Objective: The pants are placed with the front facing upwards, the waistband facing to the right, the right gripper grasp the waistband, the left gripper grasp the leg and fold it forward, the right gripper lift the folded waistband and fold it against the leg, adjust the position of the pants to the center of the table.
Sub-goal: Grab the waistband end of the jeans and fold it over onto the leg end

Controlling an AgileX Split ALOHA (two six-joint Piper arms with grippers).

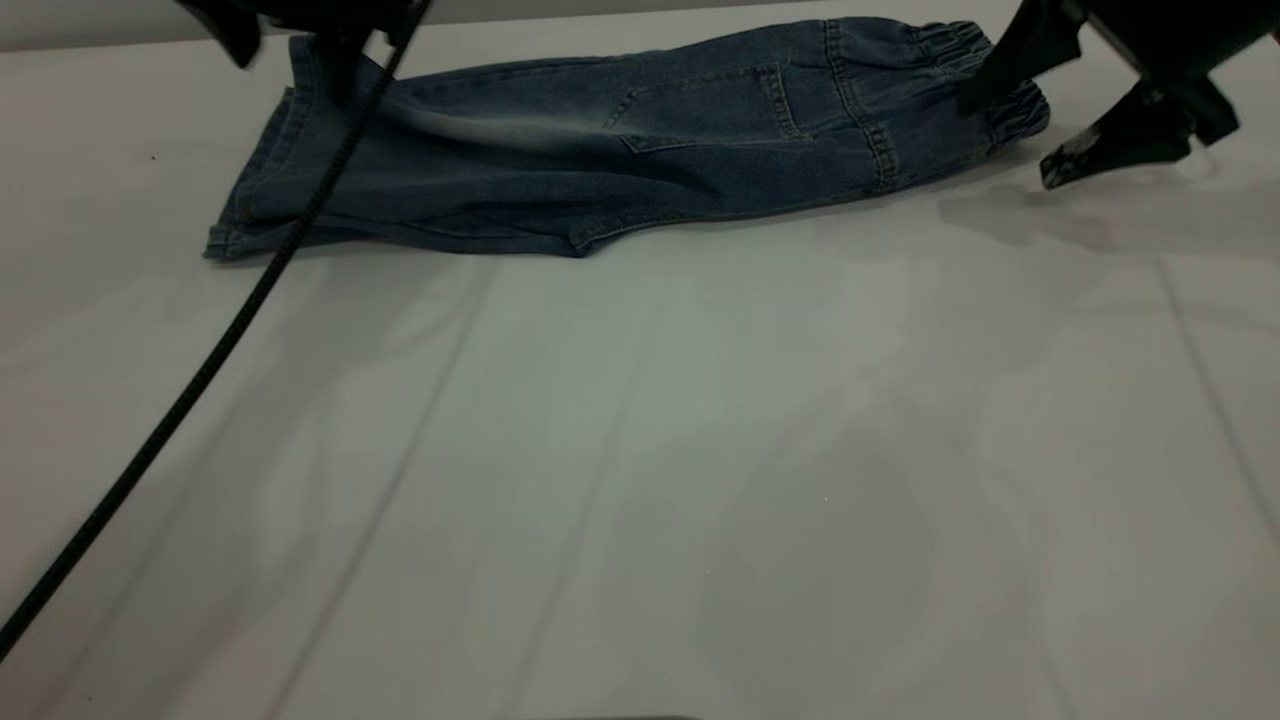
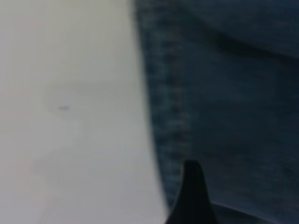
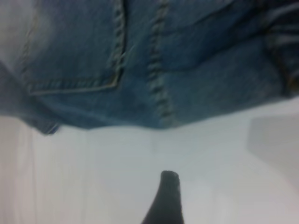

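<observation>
The blue denim pants (image 1: 620,150) lie folded lengthwise at the far side of the table (image 1: 640,480). A stitched pocket faces up, the leg hems are at the left and the gathered waistband (image 1: 1015,112) is at the right. My right gripper (image 1: 1005,140) is open at the waistband end: one finger rests against the gathers and the other hangs over bare table beside them. My left gripper (image 1: 285,50) stands open over the leg hem, one finger on the denim and one off its edge. In the left wrist view a dark finger (image 2: 191,196) sits over denim by the hem; in the right wrist view a finger (image 3: 167,196) is over white table near the pants (image 3: 140,56).
A black cable (image 1: 200,370) slants from the left arm down to the table's front left edge. The white tabletop stretches wide in front of the pants.
</observation>
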